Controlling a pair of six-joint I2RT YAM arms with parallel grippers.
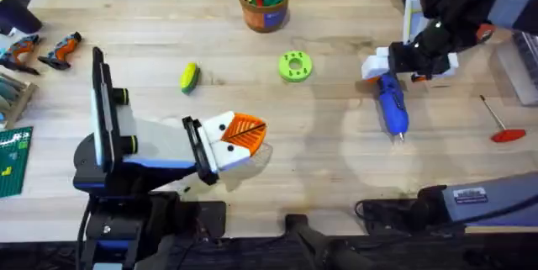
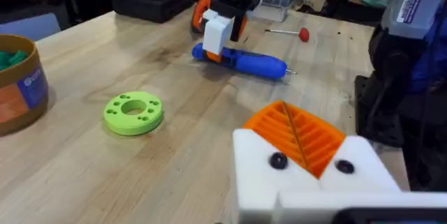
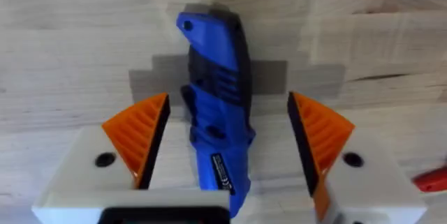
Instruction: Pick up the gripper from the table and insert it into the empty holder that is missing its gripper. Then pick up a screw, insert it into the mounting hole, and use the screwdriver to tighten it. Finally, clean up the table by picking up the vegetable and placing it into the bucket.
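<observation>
The blue screwdriver (image 1: 392,107) lies on the table at the right, bit toward the front edge. My right gripper (image 1: 409,63) is open and straddles its rear end. In the right wrist view the orange pads (image 3: 136,130) stand apart on either side of the screwdriver (image 3: 216,105) without touching it. My left gripper (image 1: 244,135) is shut at centre-left. Both of its white holders (image 2: 258,168) carry orange ribbed pads (image 2: 307,137) pressed together. The yellow-green vegetable (image 1: 189,76) lies left of centre. The orange bucket (image 1: 264,2) stands at the back. A loose screw is out of view.
A lime-green disc with holes (image 1: 295,66) lies between the vegetable and the screwdriver. At the far right rests a thin red-handled rod (image 1: 502,124). Orange-and-black hand tools (image 1: 59,50) sit at the left edge, and a green board (image 1: 13,161) lies below them.
</observation>
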